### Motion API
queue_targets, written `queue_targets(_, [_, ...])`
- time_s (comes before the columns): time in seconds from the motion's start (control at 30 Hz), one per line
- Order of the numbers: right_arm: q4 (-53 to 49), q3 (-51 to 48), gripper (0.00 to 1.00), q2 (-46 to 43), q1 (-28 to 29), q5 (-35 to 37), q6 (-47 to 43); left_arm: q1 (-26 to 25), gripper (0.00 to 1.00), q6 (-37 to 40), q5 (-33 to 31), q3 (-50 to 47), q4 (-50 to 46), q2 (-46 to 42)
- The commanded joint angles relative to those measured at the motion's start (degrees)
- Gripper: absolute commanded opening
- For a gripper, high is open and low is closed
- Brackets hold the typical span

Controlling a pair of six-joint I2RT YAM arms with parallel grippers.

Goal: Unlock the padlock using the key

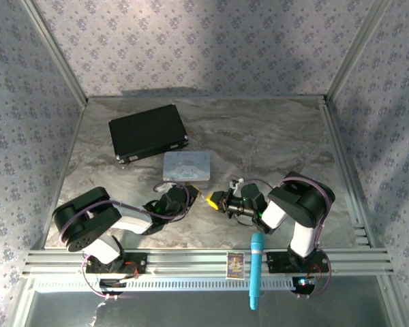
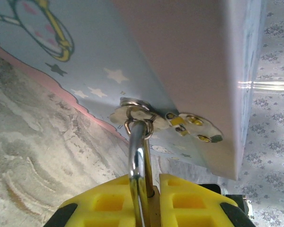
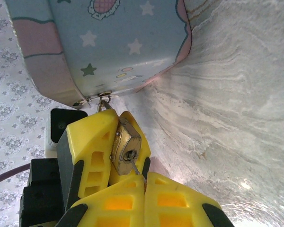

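Brass padlock (image 3: 125, 144) hangs from the pastel tin (image 3: 118, 42).

black case (image 1: 148, 131) far left on desk (image 1: 273, 136); pastel tin (image 1: 187, 166) near it, apart; left gripper (image 1: 191, 196) and right gripper (image 1: 213, 200) close together beside tin

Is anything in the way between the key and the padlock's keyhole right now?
Nothing visible. The key, pinched in the right gripper, has its tip right at the keyhole of the padlock. The left gripper clamps the padlock's sides and leaves the keyhole face bare.
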Motion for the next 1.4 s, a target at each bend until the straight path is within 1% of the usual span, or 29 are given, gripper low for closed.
queue_targets(0.0, [1.6, 1.0, 0.00, 1.1, 0.4, -0.4, -0.3, -0.3, 0.00, -0.6, 1.2, 1.0, 3.9, -0.2])
queue_targets(0.17, [3.1, 1.3, 0.00, 2.0, 0.3, 0.2, 0.0, -0.4, 0.00, -1.1, 1.8, 0.8, 4.2, -0.7])
queue_targets(0.4, [3.1, 2.4, 0.00, -0.1, -0.8, 0.5, 0.4, -1.4, 0.00, -1.6, 1.6, 0.5, 6.0, -0.8])
queue_targets(0.57, [3.1, 4.2, 0.00, 2.4, -1.9, -3.0, 4.2, -1.7, 0.00, -0.4, 1.2, -0.1, 11.0, 0.2])
queue_targets(0.83, [3.2, 4.4, 0.00, 1.6, -2.6, -3.0, 5.6, -1.8, 0.00, -0.8, 1.3, -0.5, 15.6, 2.2])
queue_targets(0.97, [3.2, 4.5, 0.00, 2.1, -2.8, -3.2, 5.4, -1.9, 0.00, -0.9, 2.5, 0.3, 17.3, 3.8])
queue_targets(1.07, [3.1, 5.5, 0.00, 1.5, -2.4, -3.3, 4.1, -2.7, 0.00, -1.3, 2.9, 1.2, 17.1, 4.9])
queue_targets(1.23, [3.1, 8.5, 0.00, 3.1, -2.1, -3.7, 4.7, -4.3, 0.00, -1.6, 3.8, 3.0, 15.9, 5.9])
queue_targets(1.37, [2.2, 9.9, 0.00, 4.1, -1.6, -4.0, 4.4, -5.6, 0.00, -1.3, 3.8, 3.8, 17.1, 6.2])
